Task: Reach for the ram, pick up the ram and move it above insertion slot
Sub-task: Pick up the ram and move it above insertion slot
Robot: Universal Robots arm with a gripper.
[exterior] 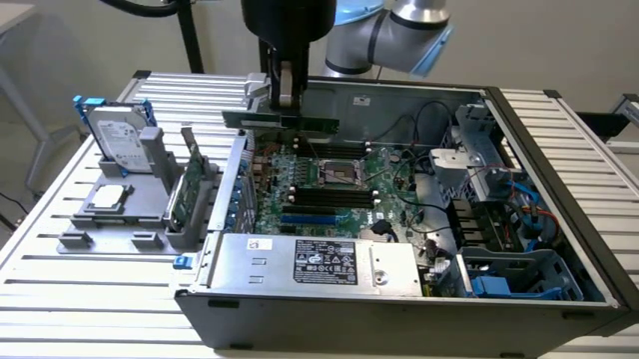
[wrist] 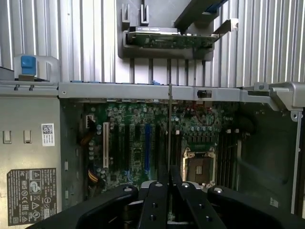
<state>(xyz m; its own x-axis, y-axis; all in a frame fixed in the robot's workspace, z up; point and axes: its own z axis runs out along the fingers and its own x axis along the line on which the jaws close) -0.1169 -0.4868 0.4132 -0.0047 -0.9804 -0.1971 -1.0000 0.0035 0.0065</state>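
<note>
My gripper (exterior: pixel 283 97) is shut on the ram (exterior: pixel 281 122), a long thin green stick held level in the air over the back part of the open computer case. In the wrist view the ram (wrist: pixel 169 124) shows edge-on as a thin line running out from between my fingertips (wrist: pixel 157 191). There it lies over the black insertion slots (wrist: pixel 164 143), between the blue slot (wrist: pixel 147 143) and the CPU socket (wrist: pixel 200 167). In the exterior view the black insertion slots (exterior: pixel 325 197) lie well below the stick, parallel to it.
A grey holder at the exterior view's left carries the silver hard drive (exterior: pixel 118 138), a CPU (exterior: pixel 108 196) and a green expansion card (exterior: pixel 190 183). The power supply (exterior: pixel 310 262) fills the case's near side. Cables and a drive cage (exterior: pixel 499 217) crowd the exterior view's right.
</note>
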